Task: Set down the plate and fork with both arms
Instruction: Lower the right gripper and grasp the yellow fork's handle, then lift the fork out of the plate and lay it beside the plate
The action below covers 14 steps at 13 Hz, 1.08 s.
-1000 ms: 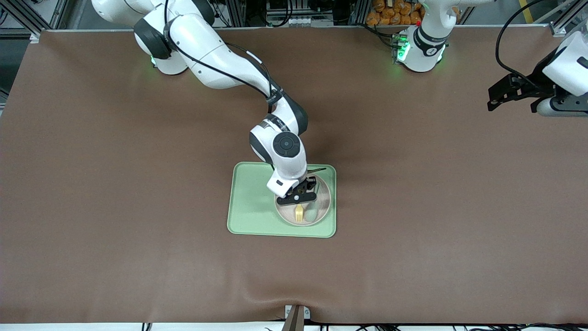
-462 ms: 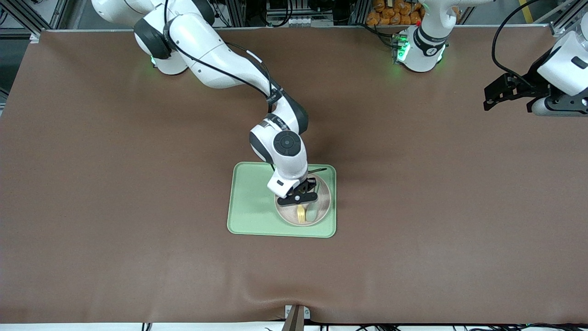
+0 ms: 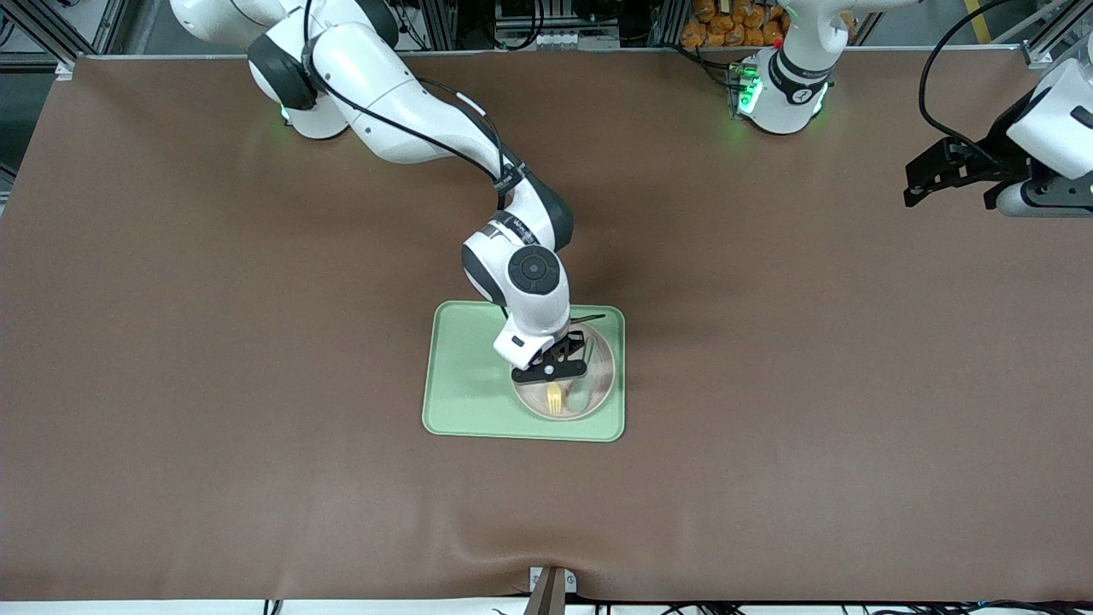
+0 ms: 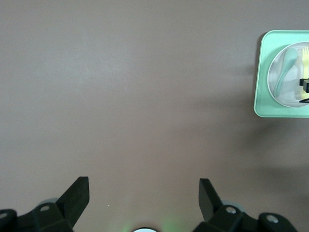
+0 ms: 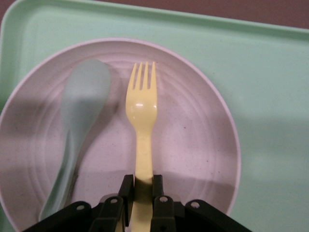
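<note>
The off-white plate point(image 3: 603, 369) lies on the light-green tray point(image 3: 465, 376), at the tray's end toward the left arm. On the plate lies the pale-yellow fork point(image 3: 555, 398), beside a grey-green spoon point(image 3: 578, 398). My right gripper point(image 3: 552, 372) is low over the plate and shut on the fork's handle. The right wrist view shows the fork point(image 5: 141, 106) with its handle pinched in the right gripper point(image 5: 143, 186), its tines over the plate point(image 5: 193, 145). My left gripper point(image 3: 926, 178) waits open over bare table near the left arm's end, and nothing sits in the left gripper point(image 4: 143, 188).
The spoon point(image 5: 82, 111) lies alongside the fork on the plate. The tray point(image 5: 270, 96) has a bare half toward the right arm. Brown matting covers the table round the tray point(image 4: 260, 72). A small bracket point(image 3: 551, 589) sticks up at the table edge nearest the front camera.
My right gripper has shut on the fork's handle and stayed over the plate. The left hand has wavered slightly in place and stays open.
</note>
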### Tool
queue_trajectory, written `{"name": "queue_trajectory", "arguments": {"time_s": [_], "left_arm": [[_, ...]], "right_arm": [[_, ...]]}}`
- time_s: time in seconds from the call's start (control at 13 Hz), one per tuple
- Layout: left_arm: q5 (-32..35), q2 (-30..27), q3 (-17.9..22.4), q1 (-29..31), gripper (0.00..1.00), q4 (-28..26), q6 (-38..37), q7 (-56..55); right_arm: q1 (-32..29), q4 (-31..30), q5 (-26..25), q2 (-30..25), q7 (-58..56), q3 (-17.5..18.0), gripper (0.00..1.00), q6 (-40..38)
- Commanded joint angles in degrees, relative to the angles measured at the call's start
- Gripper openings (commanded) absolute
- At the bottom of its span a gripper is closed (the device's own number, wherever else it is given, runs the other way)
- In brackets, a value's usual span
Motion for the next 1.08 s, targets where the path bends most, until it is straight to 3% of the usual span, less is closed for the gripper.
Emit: {"name": "queue_trajectory", "arguments": {"time_s": [0.0, 0.46, 0.62, 0.85, 1.0], "left_arm": [[0.43, -0.54, -0.15, 0.17, 1.00, -0.29, 0.46, -0.44], [0.43, -0.54, -0.06, 0.70, 1.00, -0.38, 0.37, -0.44], [0.43, -0.54, -0.06, 0.70, 1.00, -0.47, 0.28, -0.44], [0.43, -0.54, -0.06, 0.88, 1.00, -0.55, 0.19, -0.44], [0.43, -0.54, -0.06, 1.05, 1.00, -0.47, 0.28, -0.44]], "right_arm": [[-1.45, 0.47, 1.53, -2.96, 0.68, 0.24, 0.15, -4.24], [-6.72, -0.67, 2.06, -6.74, 0.15, 0.24, 0.15, -5.57], [-8.56, -3.65, 2.24, -8.32, -0.02, 0.42, 0.15, -5.84], [-9.71, -10.93, 2.41, -11.83, -2.04, 0.51, 0.15, -3.92], [-9.89, -19.87, 2.41, -15.51, -1.96, 0.50, 0.15, 2.83]]}}
